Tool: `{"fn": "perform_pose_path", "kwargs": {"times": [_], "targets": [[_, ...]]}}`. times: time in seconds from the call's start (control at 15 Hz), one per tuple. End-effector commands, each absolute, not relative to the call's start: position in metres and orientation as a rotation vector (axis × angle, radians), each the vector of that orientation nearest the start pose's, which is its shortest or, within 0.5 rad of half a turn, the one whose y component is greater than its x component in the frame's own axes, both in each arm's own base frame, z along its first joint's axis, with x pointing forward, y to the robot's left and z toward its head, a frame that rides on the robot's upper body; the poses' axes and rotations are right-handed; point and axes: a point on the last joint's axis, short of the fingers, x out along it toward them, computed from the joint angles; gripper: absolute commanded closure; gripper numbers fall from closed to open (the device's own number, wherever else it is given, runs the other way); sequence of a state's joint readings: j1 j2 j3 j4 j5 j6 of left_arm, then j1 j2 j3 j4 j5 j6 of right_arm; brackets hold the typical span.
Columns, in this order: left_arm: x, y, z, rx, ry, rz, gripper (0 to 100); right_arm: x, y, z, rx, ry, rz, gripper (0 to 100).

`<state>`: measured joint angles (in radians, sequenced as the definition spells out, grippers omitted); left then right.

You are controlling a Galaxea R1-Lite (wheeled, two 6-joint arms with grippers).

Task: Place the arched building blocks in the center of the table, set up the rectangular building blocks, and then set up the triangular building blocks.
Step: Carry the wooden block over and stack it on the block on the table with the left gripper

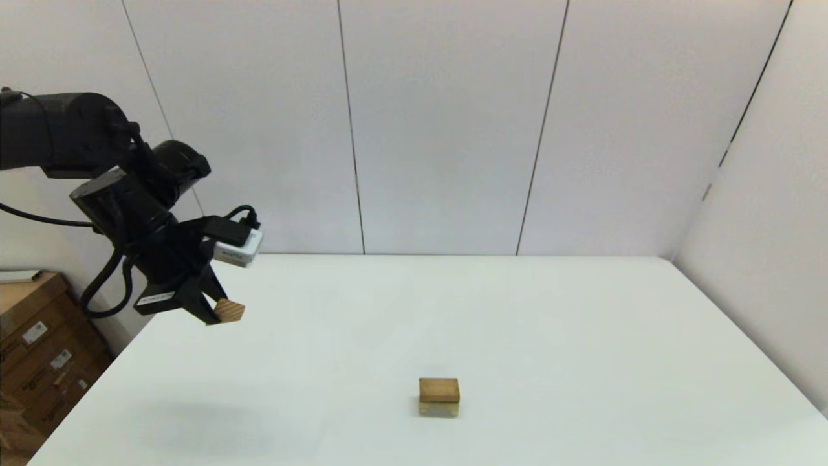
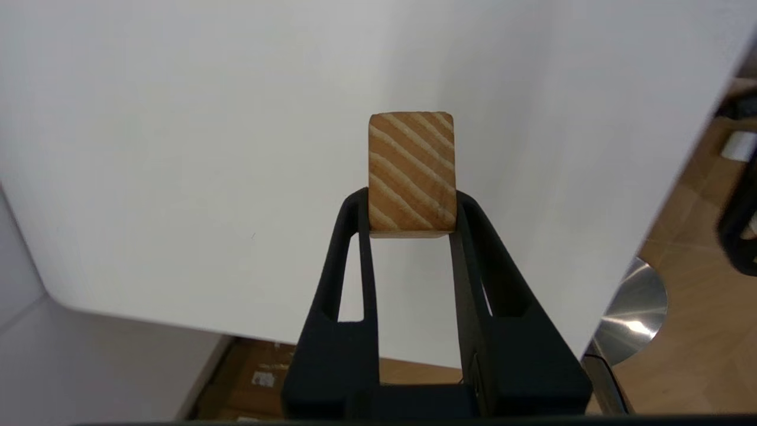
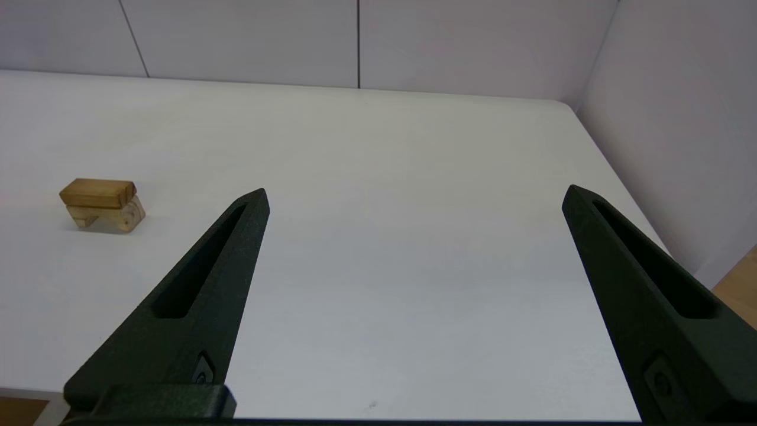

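My left gripper (image 1: pixel 217 314) hangs in the air over the table's (image 1: pixel 550 310) far left edge, shut on the triangular block (image 1: pixel 228 311). In the left wrist view the block's striped end (image 2: pixel 412 171) sits pinched between the two fingertips of the left gripper (image 2: pixel 412 204). Near the table's middle front, the rectangular block (image 1: pixel 439 389) lies flat on top of the arched block (image 1: pixel 439 408). The right wrist view shows the same stack, rectangular block (image 3: pixel 97 192) over arched block (image 3: pixel 112 218), far off to one side of my right gripper (image 3: pixel 415 194), which is open with nothing in it.
Cardboard boxes (image 1: pixel 39 349) stand on the floor beside the table's left edge. White wall panels close off the back and the right side. A shiny round metal base (image 2: pixel 636 307) sits on the floor past the table edge.
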<state>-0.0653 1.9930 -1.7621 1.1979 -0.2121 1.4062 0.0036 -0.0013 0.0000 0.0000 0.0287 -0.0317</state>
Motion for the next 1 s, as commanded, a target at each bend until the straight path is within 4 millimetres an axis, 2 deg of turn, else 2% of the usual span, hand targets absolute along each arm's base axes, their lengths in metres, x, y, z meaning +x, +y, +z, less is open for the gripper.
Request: {"fn": "perform_pose_path", "kwargs": {"times": [0.07,0.47,0.8,1.0], "targets": [[0.273,-0.079,0.213,1.074,0.976,-1.322,100,-0.023,0.001,0.075,-0.032,-0.001,0.034,0],[0.243,-0.162,0.194,1.081,0.992,-1.412,100,-0.023,0.001,0.075,-0.032,-0.001,0.032,0],[0.248,-0.221,0.16,1.071,0.93,-1.402,100,-0.023,0.001,0.075,-0.032,-0.001,0.034,0],[0.254,-0.249,0.137,1.053,0.899,-1.396,100,-0.023,0.001,0.075,-0.032,0.001,0.032,0]]}}
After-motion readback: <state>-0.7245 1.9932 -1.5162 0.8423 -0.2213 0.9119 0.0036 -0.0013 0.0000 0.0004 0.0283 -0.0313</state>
